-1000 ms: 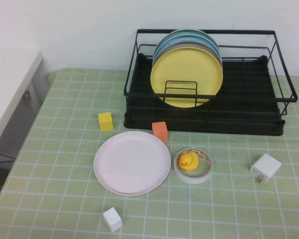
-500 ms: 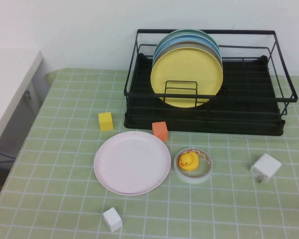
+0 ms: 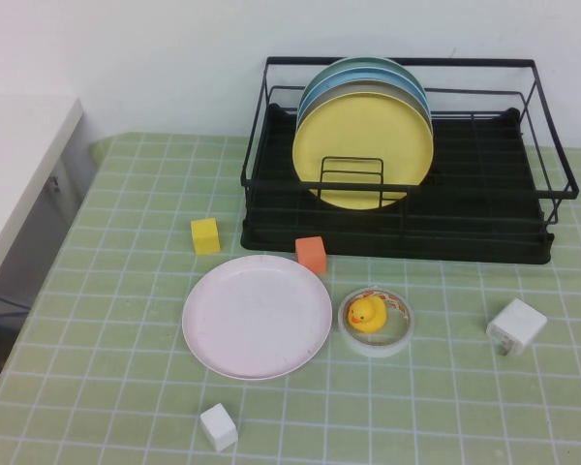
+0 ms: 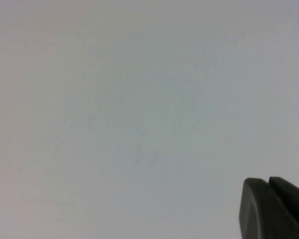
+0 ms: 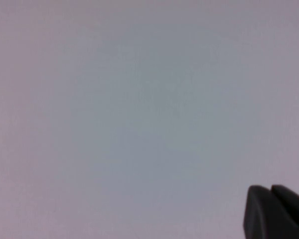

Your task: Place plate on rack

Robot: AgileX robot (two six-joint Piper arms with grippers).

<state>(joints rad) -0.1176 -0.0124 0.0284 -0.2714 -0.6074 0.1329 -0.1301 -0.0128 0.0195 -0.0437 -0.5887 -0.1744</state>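
Note:
The pale pink plate (image 3: 257,316) lies flat on the green checked table, in front of the rack. The black wire rack (image 3: 399,225) stands at the back with a yellow plate (image 3: 362,147) upright in it and blue and grey plates behind that one. Neither arm shows in the high view. My left gripper (image 4: 268,185) is shut, its two dark tips pressed together against a blank pale surface. In the right wrist view my right gripper (image 5: 270,191) looks the same, shut and holding nothing.
A yellow cube (image 3: 205,235) sits left of the rack and an orange cube (image 3: 311,254) between plate and rack. A roll of tape (image 3: 377,321) with a rubber duck (image 3: 366,313) inside lies right of the plate. A white charger (image 3: 516,325) is at the right, a white cube (image 3: 218,427) near the front.

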